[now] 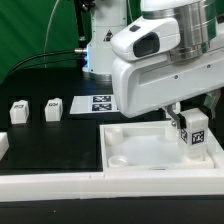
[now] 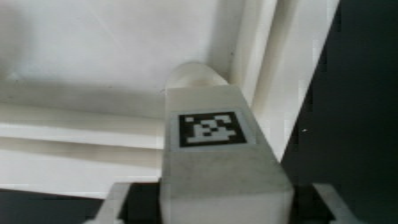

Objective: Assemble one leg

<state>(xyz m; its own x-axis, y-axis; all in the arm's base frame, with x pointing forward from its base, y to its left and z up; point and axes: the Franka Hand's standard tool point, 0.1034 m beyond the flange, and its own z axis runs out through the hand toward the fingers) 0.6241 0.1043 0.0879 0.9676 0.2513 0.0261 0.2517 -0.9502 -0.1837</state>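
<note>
In the exterior view, a white front ledge [image 1: 60, 185] runs along the bottom of the frame. Behind it, the large white tray [image 1: 150, 168] fills the lower centre and lower right. A round corner socket [image 1: 118, 158] is seen at the tray's lower left.

The tool [image 1: 188, 125] is positioned at the right of the frame, over the far right part of the tray. The tool is closed on the leg [image 1: 197, 138], which is held upright with its marker tag facing the camera. The lower end of the leg is well below the tray's far rim in the frame. Whether the leg touches the tray cannot be determined.

In the wrist view, the leg [image 2: 217, 140] is seen clamped between the fingers [image 2: 125, 205] of the tool [image 2: 222, 198], with its tag visible. The white walls of the tray [image 2: 107, 80] lie beyond the leg tip.

On the black worktop [image 1: 60, 140], a white part [image 1: 3, 145] is cut off by the left frame edge. Farther back, at the middle left, the left loose leg [image 1: 18, 111] and the right loose leg [image 1: 53, 108] stand near each other but apart. Both are well apart from the tray.

The marker board [image 1: 100, 102] lies flat just beyond the tray's far edge, at frame centre. The white arm [image 1: 160, 50] occupies the upper right of the frame.
</note>
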